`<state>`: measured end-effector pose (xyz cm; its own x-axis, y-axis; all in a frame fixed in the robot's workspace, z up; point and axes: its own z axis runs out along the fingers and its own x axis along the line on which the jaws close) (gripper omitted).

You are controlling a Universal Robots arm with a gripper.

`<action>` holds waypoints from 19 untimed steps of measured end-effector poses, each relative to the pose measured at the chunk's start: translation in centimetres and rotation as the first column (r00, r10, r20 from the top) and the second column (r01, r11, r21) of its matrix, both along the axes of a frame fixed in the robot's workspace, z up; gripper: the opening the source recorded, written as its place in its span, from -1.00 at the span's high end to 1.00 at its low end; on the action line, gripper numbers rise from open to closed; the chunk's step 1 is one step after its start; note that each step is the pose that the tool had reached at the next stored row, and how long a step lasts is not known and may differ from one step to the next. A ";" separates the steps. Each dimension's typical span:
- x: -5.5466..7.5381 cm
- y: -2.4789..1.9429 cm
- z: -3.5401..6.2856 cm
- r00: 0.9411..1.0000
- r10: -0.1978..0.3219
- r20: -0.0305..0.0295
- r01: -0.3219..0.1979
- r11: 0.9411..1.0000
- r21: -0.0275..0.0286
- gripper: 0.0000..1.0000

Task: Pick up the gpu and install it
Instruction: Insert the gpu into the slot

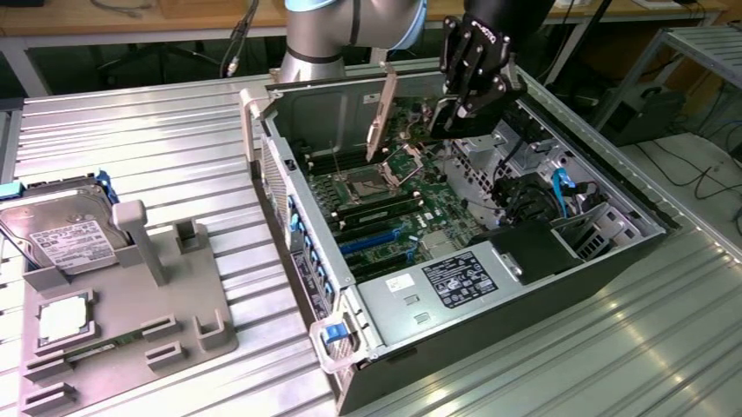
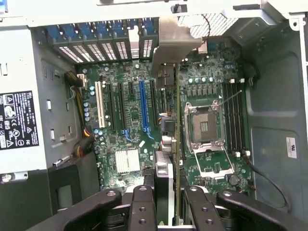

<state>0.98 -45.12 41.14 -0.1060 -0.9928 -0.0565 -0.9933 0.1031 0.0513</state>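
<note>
My gripper hangs over the open computer case and is shut on the gpu. The gpu is a thin card held on edge, with its silver bracket strip at the end farthest from the fingers. In the wrist view the gpu runs edge-on away from the gripper, its bracket reaching toward the case's rear slot covers. The card floats above the motherboard, between the blue expansion slot and the empty CPU socket, touching neither.
The power supply fills the case's near end, and cables and drive bays sit at the exterior view's right. On the ribbed table, a grey holder carries a hard drive and a square CPU chip.
</note>
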 end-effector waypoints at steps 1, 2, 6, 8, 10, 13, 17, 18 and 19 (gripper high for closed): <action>0.0 0.00 -0.08 1.000 -0.007 0.001 0.007 1.000 0.000 0.44; 0.0 0.00 -0.14 1.000 -0.012 0.003 0.012 1.000 0.000 0.44; 0.1 0.01 -0.44 1.000 -0.015 0.014 0.015 1.000 -0.001 0.44; 0.0 0.04 -0.72 1.000 0.008 0.015 -0.008 1.000 -0.001 0.44; 0.0 0.04 -1.08 0.999 0.047 0.015 -0.047 0.999 -0.001 0.44; 0.1 0.11 -1.52 0.996 0.092 0.015 -0.092 0.996 -0.001 0.44; -0.1 0.31 -2.25 0.995 0.096 0.015 -0.096 0.995 0.000 0.44; -0.3 0.37 -2.42 0.995 0.096 0.015 -0.096 0.995 0.000 0.44; -0.6 0.43 -2.60 0.995 0.096 0.015 -0.096 0.995 0.000 0.44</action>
<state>0.42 -44.69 38.54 -0.0091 -0.9983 -0.0576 -0.9993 0.0070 0.0365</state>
